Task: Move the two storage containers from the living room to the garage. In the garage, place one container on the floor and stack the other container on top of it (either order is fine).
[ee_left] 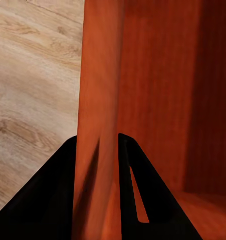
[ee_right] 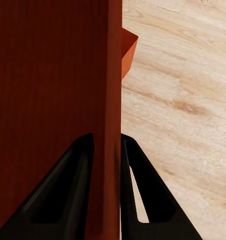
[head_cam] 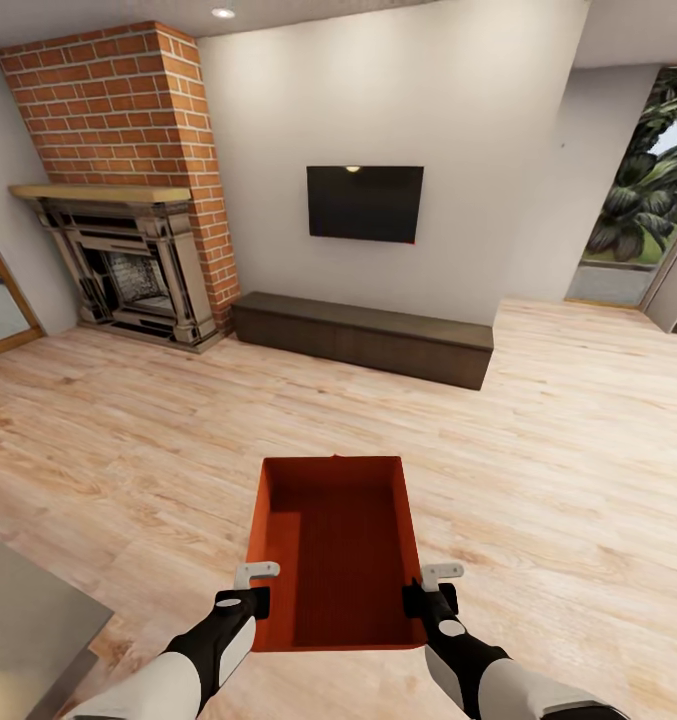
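Pale wood-plank floor [head_cam: 538, 430] fills the living room; left gripper [head_cam: 256, 590] and right gripper [head_cam: 428, 588] clamp the storage container [head_cam: 338, 540] at lower centre.

- A home living room: a red-brick fireplace with wooden mantel [head_cam: 128, 200] at far left.
- A black flat wall television [head_cam: 365, 203] hangs above a long low dark-brown cabinet [head_cam: 363, 338].
- Pale wood-plank floor [head_cam: 558, 440] throughout.

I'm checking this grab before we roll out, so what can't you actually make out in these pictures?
- Head view: the storage container hides the floor beneath it, so lifted or resting is unclear.
- Left wrist view: the left gripper fingers' bases are cut off by the edge.
- Right wrist view: an orange corner behind the wall; cannot identify it.
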{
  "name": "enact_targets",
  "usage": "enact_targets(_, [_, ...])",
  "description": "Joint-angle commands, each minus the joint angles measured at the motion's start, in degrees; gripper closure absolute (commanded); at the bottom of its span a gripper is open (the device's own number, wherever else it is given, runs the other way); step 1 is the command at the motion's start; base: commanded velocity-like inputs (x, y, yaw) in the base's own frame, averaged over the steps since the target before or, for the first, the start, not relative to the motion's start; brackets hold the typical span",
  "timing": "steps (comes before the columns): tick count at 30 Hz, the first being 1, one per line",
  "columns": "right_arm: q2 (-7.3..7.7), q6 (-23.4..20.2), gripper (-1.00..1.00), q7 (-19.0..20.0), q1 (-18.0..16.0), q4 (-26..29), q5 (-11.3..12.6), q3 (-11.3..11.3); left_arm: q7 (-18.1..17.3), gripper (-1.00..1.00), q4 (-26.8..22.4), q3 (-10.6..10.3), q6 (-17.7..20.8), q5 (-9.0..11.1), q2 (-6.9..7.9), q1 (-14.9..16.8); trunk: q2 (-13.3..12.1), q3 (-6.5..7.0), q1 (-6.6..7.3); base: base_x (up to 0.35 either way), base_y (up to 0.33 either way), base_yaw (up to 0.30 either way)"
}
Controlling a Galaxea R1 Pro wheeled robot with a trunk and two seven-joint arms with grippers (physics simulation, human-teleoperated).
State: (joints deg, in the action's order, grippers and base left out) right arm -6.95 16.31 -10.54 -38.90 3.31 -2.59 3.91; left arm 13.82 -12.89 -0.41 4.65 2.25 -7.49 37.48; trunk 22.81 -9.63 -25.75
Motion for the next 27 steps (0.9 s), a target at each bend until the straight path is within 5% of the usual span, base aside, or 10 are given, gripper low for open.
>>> enact_targets(1, [0.01,0.3,1.0,-0.6,0.0,0.0,0.4,-0.7,0.4,1.0,-0.1,1.9,0.4,1.3,-0.16,0.0,0.1,-0.02,-0.03,0.0,0.0,0.0])
enact_targets(27, [0.01,0.3,1.0,-0.6,0.0,0.0,0.4,-0.7,0.4,1.0,-0.2,2.0,0.4,1.3,-0.16,0.0,0.1,2.36,-0.03,0.0,0.0,0.0])
